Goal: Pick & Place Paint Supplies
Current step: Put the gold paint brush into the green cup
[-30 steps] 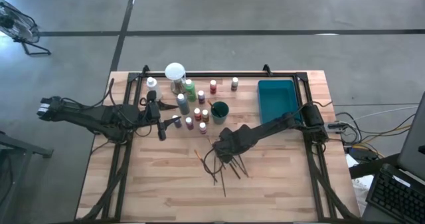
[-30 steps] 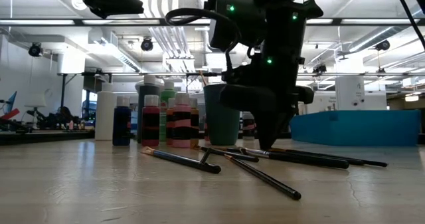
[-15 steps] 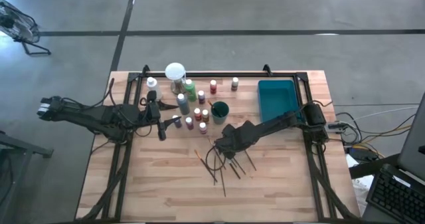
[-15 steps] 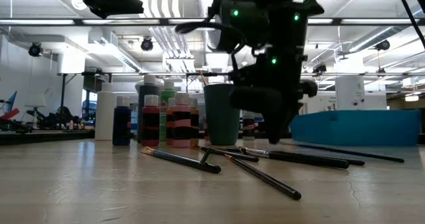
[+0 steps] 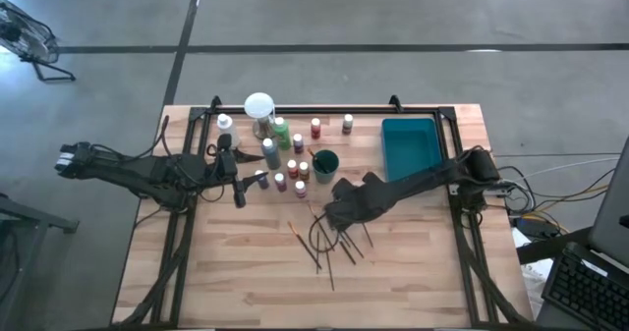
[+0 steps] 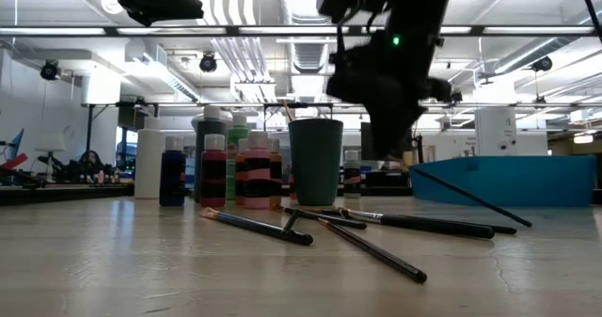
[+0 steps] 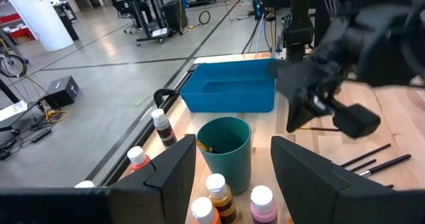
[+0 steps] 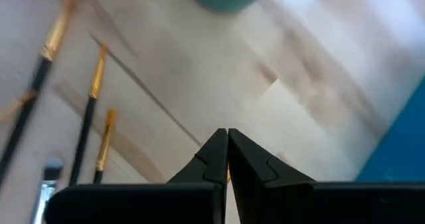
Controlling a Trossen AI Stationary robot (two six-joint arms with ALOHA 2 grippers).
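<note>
Your pale wooden plank table [image 5: 413,272] carries a rectangular teal tray [image 5: 409,146] far right. The right gripper [image 6: 388,150], raised beside the dark-teal round cup [image 6: 315,162], has its fingers pinched on one thin dark brush [image 6: 467,197] hanging tilted. The left gripper [image 7: 232,167] waits half-spread by the white-capped paint bottles [image 5: 285,159]. Other brushes [image 5: 329,250] lie mid-table.

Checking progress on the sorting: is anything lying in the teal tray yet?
No. In the high view the teal tray shows only its bare blue floor.
</note>
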